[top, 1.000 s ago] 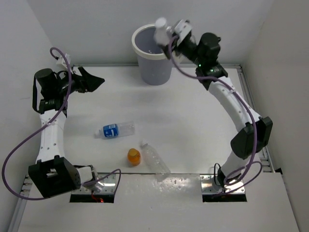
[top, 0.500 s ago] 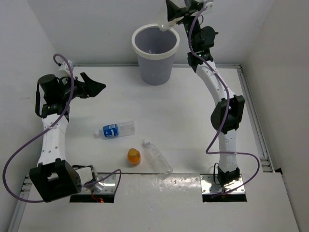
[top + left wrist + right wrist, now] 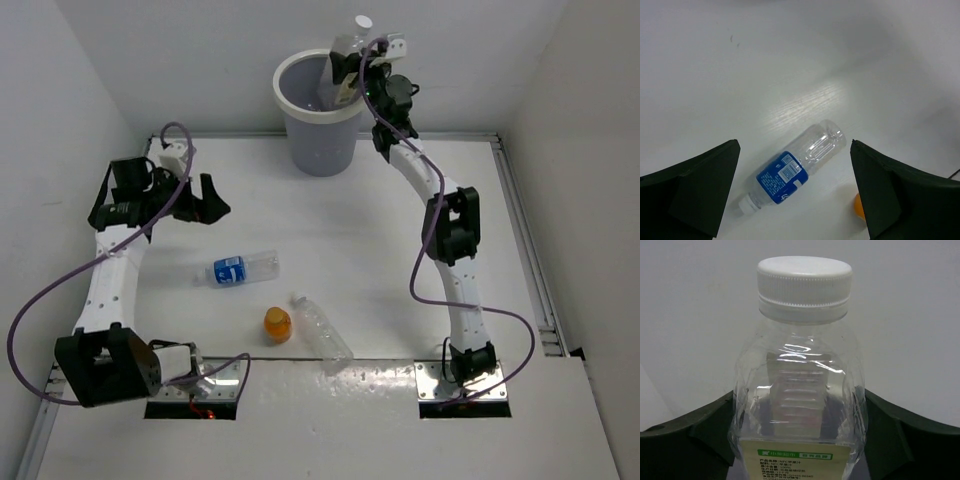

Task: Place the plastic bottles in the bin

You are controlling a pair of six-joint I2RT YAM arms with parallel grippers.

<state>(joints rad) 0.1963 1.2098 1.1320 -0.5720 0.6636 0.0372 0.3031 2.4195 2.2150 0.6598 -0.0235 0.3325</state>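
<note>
Now that the right claw (image 3: 348,75) has swung back low, opening around the cream bottle (image 3: 801,365), the bin (image 3: 284,84) sits right under it, so I'd guess a drop's coming. Left claw (image 3: 203,198), spread wide, has dipped over the blue bottle (image 3: 795,172).

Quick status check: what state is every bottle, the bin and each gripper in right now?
bin: upright, open.
cream-labelled bottle: capped, upright, over the bin's mouth.
blue-labelled bottle: capped, on its side on the table.
plain bottle: on its side on the table.
orange bottle: on the table.
left gripper: open, empty, aimed at the blue-labelled bottle.
right gripper: opening around the cream-labelled bottle.
</note>
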